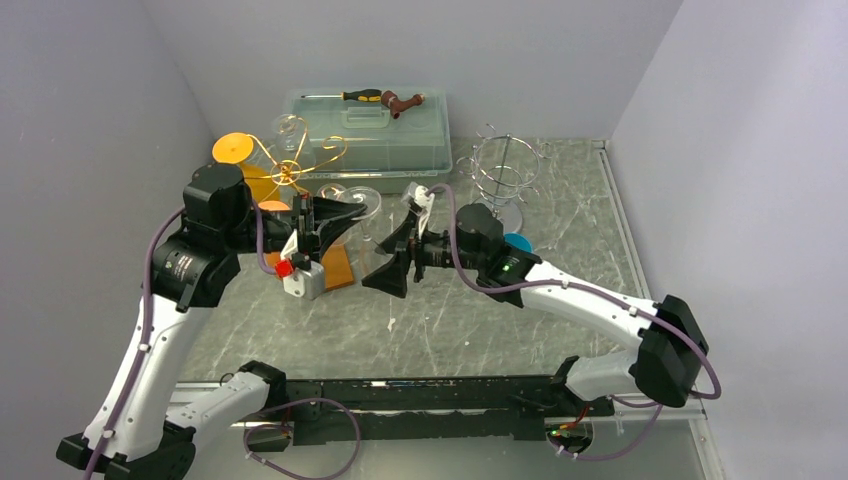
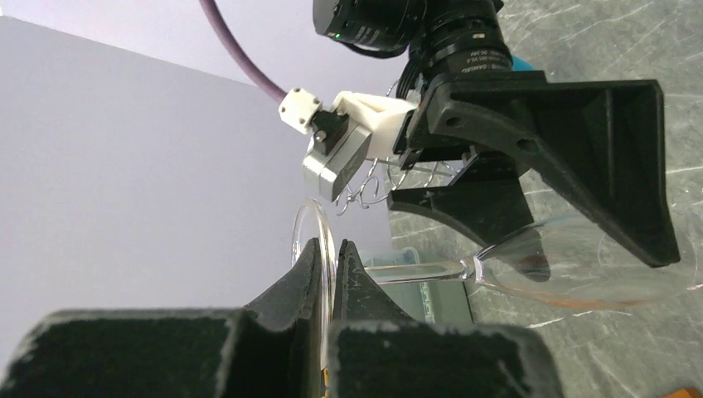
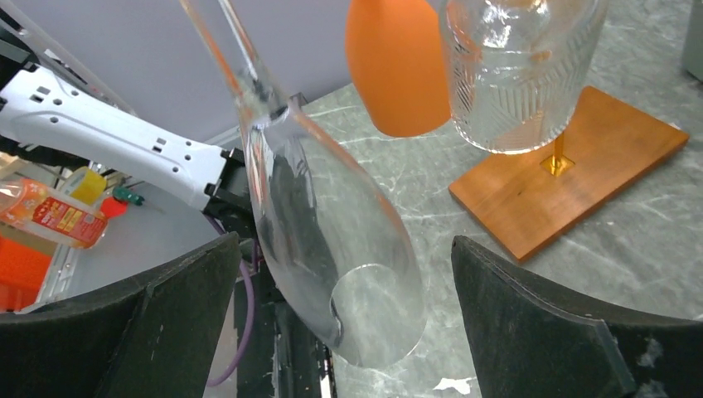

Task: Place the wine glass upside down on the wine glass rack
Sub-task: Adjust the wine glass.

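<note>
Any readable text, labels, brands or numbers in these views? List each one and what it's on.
No text is legible in any view.
Red and yellow label on the bottle, at the left edge of the right wrist view: it carries print, but it is too blurred to read.
No markings are visible on the wine glass, the wine glass rack or the screwdriver.

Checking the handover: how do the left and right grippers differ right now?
The left gripper is shut, the right gripper wide open. The left gripper clamps the wine glass by its foot; the right gripper's fingers flank the bowl, apart from it. Both have black fingers and face the same glass.
</note>
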You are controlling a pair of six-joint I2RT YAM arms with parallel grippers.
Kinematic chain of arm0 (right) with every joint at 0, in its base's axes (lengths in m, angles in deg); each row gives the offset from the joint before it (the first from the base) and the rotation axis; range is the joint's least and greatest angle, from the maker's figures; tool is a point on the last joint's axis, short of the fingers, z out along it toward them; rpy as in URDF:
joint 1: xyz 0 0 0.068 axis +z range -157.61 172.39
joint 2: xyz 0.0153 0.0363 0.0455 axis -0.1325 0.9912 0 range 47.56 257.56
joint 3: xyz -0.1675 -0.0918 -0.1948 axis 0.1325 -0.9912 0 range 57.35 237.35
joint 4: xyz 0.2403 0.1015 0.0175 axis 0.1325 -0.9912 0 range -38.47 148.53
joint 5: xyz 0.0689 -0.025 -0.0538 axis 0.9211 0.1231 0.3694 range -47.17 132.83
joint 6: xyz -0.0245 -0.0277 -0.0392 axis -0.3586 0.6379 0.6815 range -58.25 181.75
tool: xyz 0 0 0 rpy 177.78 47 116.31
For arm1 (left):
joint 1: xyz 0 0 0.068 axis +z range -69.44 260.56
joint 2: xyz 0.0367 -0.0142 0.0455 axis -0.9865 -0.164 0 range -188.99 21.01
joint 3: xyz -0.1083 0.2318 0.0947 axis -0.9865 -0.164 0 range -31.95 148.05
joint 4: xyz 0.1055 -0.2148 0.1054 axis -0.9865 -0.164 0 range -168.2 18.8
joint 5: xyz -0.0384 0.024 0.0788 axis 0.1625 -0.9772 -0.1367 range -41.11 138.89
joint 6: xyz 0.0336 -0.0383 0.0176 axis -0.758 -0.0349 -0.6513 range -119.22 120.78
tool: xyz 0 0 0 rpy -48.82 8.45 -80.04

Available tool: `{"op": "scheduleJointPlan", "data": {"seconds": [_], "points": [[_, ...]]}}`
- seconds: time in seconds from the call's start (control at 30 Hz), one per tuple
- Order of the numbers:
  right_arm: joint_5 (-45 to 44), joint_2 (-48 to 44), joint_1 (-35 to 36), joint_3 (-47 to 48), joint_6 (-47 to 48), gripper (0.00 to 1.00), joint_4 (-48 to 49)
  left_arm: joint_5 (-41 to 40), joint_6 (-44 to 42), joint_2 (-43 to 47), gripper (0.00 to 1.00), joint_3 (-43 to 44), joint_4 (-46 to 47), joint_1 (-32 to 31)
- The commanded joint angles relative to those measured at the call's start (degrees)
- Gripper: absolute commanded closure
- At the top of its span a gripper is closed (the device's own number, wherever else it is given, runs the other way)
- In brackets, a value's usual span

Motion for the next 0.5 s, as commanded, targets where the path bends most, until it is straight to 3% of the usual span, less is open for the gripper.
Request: {"op": "scheduleJointPlan", "data": {"seconds": [0.0, 0.47], "points": [[-2.34, -3.06, -0.09, -2.05, 1.01, 0.0, 1.22, 1.52, -2.8, 0.34, 1.0, 1.4, 3.33, -0.08], [-4.93, 0.74, 0.02, -4.32, -1.28, 0.0, 12.07, 1.22, -1.42, -0.04, 1.0, 0.93, 5.5, -0.08]]}}
